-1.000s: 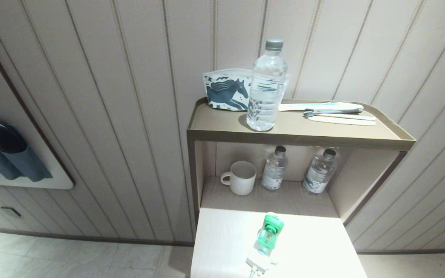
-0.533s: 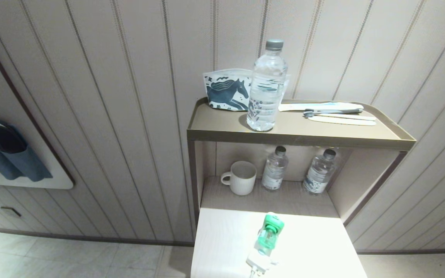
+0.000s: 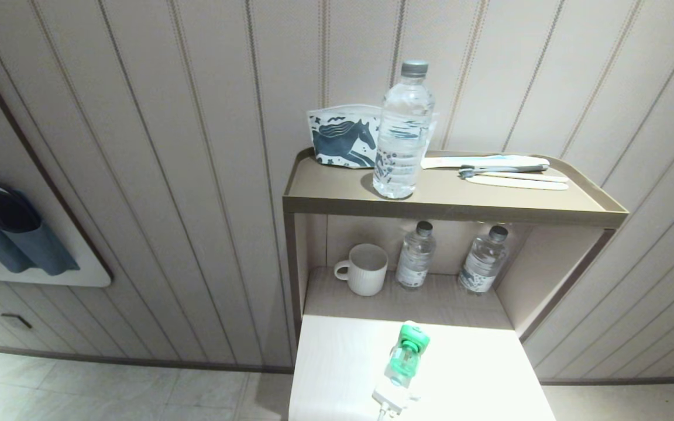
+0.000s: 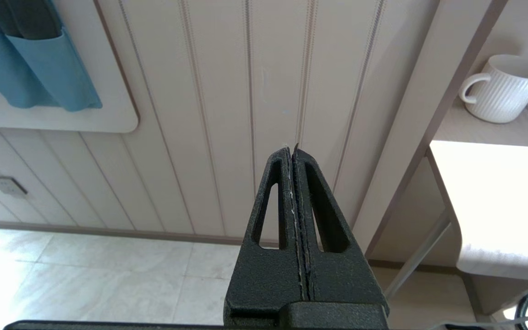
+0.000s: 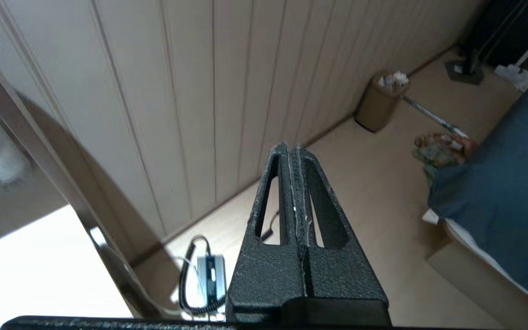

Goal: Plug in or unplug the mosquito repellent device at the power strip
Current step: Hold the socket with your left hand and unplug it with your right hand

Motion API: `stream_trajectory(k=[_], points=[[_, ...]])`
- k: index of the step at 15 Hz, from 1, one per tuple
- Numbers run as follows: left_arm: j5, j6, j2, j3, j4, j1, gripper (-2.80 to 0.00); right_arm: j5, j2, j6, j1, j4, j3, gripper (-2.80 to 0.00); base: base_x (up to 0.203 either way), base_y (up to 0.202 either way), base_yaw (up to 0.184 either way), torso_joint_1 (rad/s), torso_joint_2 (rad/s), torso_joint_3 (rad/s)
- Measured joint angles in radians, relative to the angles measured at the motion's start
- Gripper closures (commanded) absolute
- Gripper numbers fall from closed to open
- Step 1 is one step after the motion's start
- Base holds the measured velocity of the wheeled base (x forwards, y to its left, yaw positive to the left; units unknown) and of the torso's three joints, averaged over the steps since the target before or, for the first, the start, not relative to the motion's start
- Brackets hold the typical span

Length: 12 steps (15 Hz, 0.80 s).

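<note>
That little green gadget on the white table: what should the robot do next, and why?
Probably bring the right gripper toward the mosquito repellent device and open its fingers. The device stands on the white table, seemingly plugged into the power strip, while both grippers are shut, empty and away from it.

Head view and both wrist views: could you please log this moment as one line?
mosquito repellent device: upright in power strip | left gripper: shut, empty, beside table | right gripper: shut, empty, over floor

Three water bottles [image 3: 402,131], one mug [image 3: 365,269]
</note>
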<state>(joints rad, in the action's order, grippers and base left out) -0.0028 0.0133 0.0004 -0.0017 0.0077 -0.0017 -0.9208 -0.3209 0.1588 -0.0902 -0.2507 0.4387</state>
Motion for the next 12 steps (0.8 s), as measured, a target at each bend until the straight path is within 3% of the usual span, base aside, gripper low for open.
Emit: stream_trajectory(k=[4,7,9,12], points=[[0.000,0.001,0.000,0.000,0.000,0.000,0.00,0.005,0.054,0.012,0.104,0.109,-0.159,0.00,0.000,0.000,0.000,0.000,0.00,0.000],[-0.001,0.001,0.000,0.000,0.000,0.000,0.00,0.074,0.105,-0.008,0.107,0.215,-0.309,0.00,0.000,0.000,0.000,0.000,0.00,0.000],[-0.001,0.000,0.000,0.000,0.000,0.000,0.00,0.208,0.191,-0.031,0.098,0.226,-0.352,0.00,0.000,0.000,0.000,0.000,0.00,0.000],[0.000,0.000,0.000,0.000,0.000,0.000,0.00,0.515,0.284,-0.093,0.092,0.222,-0.374,0.00,0.000,0.000,0.000,0.000,0.00,0.000]])
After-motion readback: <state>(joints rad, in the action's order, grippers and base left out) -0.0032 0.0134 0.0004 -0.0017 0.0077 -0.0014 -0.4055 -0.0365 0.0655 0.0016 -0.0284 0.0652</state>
